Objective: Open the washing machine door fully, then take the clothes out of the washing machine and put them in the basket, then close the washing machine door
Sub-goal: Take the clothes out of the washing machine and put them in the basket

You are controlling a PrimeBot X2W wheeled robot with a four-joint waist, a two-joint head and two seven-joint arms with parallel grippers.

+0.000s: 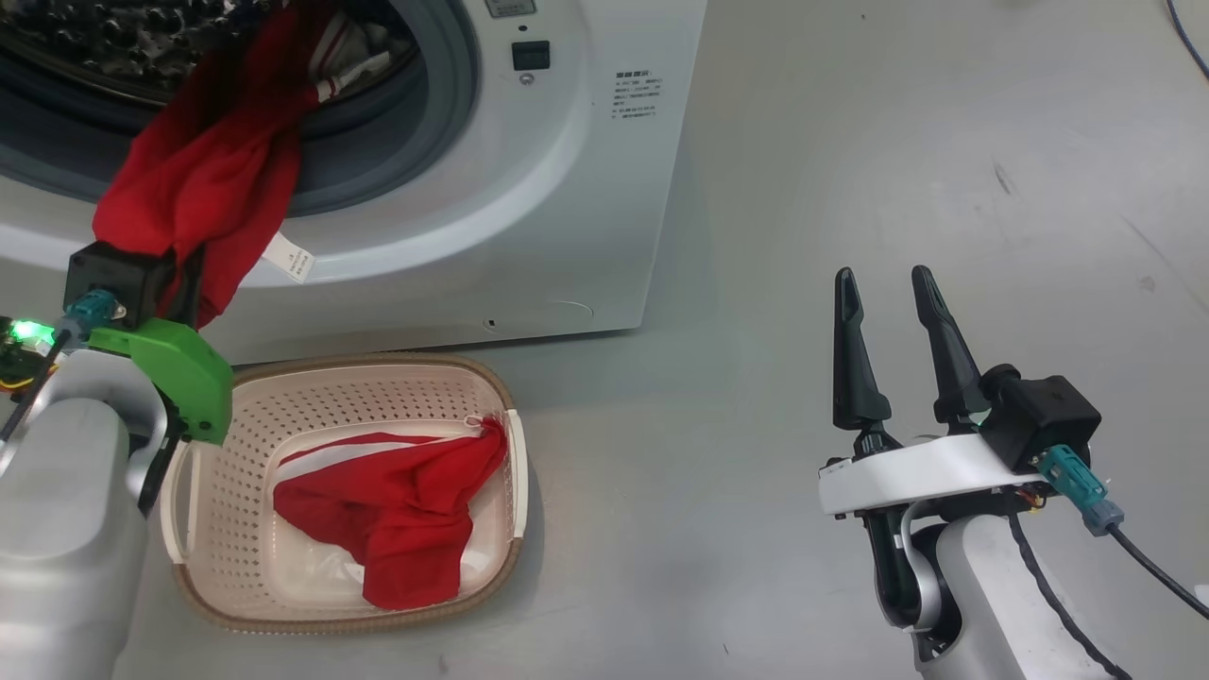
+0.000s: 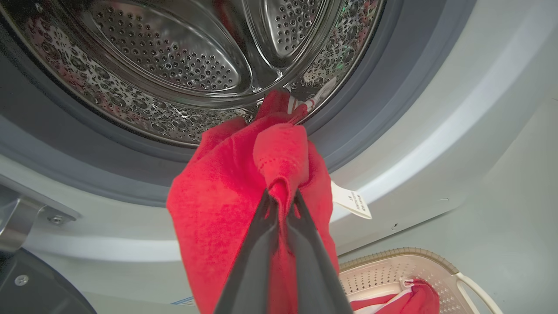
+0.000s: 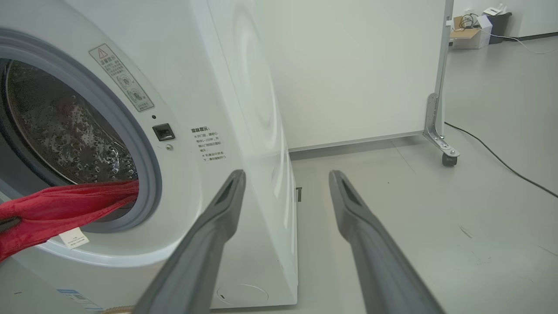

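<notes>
Red garment (image 1: 203,179): hangs out of the drum mouth over the grey gasket (image 1: 444,113), at 10 o'clock in the head view; a white care tag (image 1: 288,257) dangles at its 4 o'clock edge.
Left gripper (image 2: 284,196): fingers closed tight on a fold of that garment, just outside the gasket.
Right gripper (image 1: 883,276): at 4 o'clock in the head view, fingers spread wide and holding nothing, well apart from the machine.
Washing machine (image 1: 586,189): white, at 11 o'clock; the steel drum (image 2: 183,65) shows through its uncovered mouth.
Basket (image 1: 378,364): on the grey floor (image 1: 850,142) at 7 o'clock, just in front of the machine.
Second red garment (image 1: 397,510): lies inside the basket, white stripe uppermost.
</notes>
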